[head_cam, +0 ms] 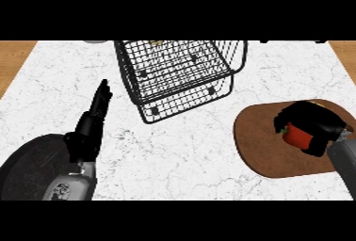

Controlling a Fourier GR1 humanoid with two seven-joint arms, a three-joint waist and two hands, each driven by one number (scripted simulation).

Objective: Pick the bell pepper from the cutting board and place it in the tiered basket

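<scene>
Bell pepper [298, 136], red, is showing at the right of the frame, over the brown cutting board [259, 143]. The right hand [314, 118] is curling round it, grasping it and hiding most of it. The wire tiered basket [182, 75] is standing at upper centre on the white worktop [188, 155]. The left hand [91, 123] is resting at left, fingers straight, beside a dark round plate [29, 164].

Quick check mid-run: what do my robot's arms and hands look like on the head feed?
The left forearm and right forearm are rounded grey casings; the left one has small dark markings near the wrist. The left hand and right hand are black throughout. No cables show.
</scene>
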